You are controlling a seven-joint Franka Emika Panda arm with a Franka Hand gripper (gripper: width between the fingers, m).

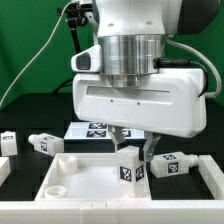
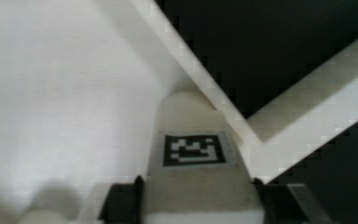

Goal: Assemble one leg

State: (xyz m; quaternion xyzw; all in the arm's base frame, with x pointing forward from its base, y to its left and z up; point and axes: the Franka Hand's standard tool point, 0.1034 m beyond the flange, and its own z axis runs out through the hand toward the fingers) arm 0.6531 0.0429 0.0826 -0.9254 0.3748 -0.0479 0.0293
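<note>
My gripper (image 1: pixel 132 150) is shut on a white leg (image 1: pixel 130 165) with a black-and-white tag on its face. It holds the leg upright over the large white panel (image 1: pixel 70 175), near the panel's right side in the exterior view. In the wrist view the leg (image 2: pixel 197 150) fills the gap between my two dark fingertips (image 2: pixel 126 200), its tag facing the camera, with the panel (image 2: pixel 69 100) below it. Whether the leg's lower end touches the panel is hidden.
Other legs lie on the black table: one (image 1: pixel 42 143) and one (image 1: pixel 8 140) at the exterior view's left, one (image 1: pixel 170 165) at its right. The marker board (image 1: pixel 95 130) lies behind the panel. A white raised rim (image 2: pixel 274 125) crosses the wrist view.
</note>
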